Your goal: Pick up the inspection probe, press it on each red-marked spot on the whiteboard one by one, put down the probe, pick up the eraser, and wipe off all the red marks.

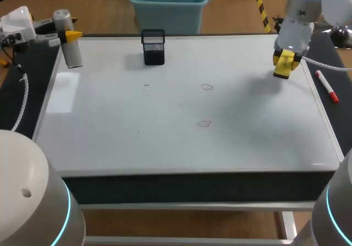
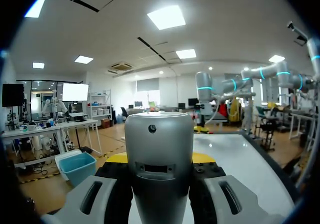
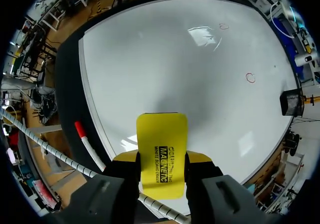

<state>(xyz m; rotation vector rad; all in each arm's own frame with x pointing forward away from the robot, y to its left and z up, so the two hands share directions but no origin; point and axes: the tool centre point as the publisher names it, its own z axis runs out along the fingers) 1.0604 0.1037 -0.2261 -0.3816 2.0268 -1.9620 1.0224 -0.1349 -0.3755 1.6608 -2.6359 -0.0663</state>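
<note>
Right gripper (image 3: 162, 160) clamped on yellow eraser (image 3: 162, 134), both fingers on its sides. Eraser held clear of whiteboard (image 3: 165, 68), its shadow on the board just ahead. Two red marks ahead of this gripper: nearer one (image 3: 250, 77), farther one (image 3: 223, 26). Red-capped marker (image 3: 86, 141) beside the gripper, off the board edge. Black mesh holder (image 3: 291, 103) well ahead, at the far edge.

Left gripper (image 2: 159, 165) clamped on silver probe (image 2: 159, 144), which stands up between its fingers. Head view: left gripper (image 1: 67, 36) well apart from right gripper (image 1: 286, 64), at the board's other far corner; holder (image 1: 153, 47) lies between them.
</note>
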